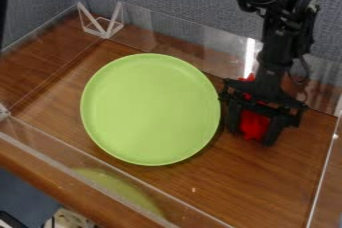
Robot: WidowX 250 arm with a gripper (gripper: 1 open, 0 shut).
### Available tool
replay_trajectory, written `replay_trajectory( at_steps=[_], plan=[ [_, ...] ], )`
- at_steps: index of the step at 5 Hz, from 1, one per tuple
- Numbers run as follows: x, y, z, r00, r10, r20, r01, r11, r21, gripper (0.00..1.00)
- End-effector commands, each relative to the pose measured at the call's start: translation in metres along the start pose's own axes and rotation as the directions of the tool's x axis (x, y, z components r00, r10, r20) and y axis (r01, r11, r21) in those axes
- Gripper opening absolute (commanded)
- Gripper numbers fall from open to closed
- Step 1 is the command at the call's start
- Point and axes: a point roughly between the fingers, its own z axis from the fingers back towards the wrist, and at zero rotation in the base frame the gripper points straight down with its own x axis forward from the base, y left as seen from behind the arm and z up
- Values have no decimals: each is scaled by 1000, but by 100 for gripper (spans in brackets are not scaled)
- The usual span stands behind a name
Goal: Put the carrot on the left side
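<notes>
We see the pincer (262,124) pointing straight down on the table (54,62), its jaws clenched on the carrot (258,123) (red shows between the black fingers). That puts the carrot just right of the plate (150,108).

One camera watches me from the front, raised and angled down, near my worktop (54,57), taking in my gripper (262,124) at right.

I see a bright red carrot (257,124) btwn black gripper (259,129) fingers, a plain light-green plate (150,108), reddish-brown wood-grain table (60,57), clear walls, and a white wire stand (102,18).
</notes>
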Motion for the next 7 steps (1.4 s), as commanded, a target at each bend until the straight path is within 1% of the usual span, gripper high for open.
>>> replay_trajectory(
  at_steps=[1, 2, 4, 7],
  plan=[
    [19, 11, 15, 992, 91, 93, -87, 995, -45, 0],
    [20, 10, 11, 983, 158, 91, -154, 987, -55, 0],
    [12, 28, 4, 974, 208, 88, -203, 977, -65, 0],
    [30, 39, 10, 981, 170, 89, -164, 984, -65, 0]
  ],
)
